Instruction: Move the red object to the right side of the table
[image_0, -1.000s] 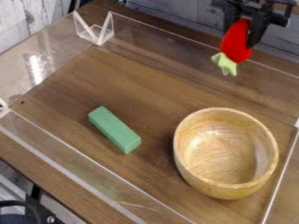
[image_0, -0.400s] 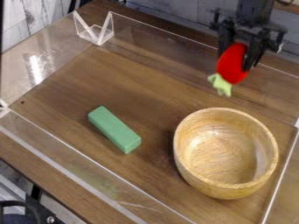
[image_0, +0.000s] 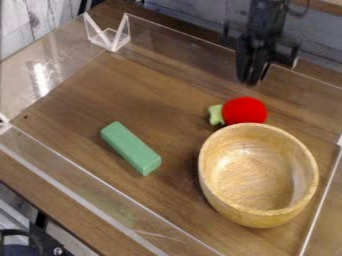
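We find the table (image_0: 80, 95), a brown wood-grain surface inside low clear walls, extending mostly left of and below the gripper (image_0: 253, 70) in the camera view. The wooden bowl (image_0: 259, 172) sits well below the gripper, toward the near right. The green block (image_0: 131, 147) lies far down and left of it.

The gripper hangs pointing straight down near the far right edge, its fingers pressed together and pinching nothing; the frame is blurred there, but no red shows between them.

The red object (image_0: 243, 110) rests on the table below the gripper in the frame, apart from it, its pale green tip pointing left. It lies just beside the bowl's far rim; we cannot tell whether they touch.

In our judgement the placement on the right side looks achieved, and the step in hand is the retreat. It is best done by rising straight up, clear of the fruit and the right wall, so nothing nudges the rounded toy into rolling.
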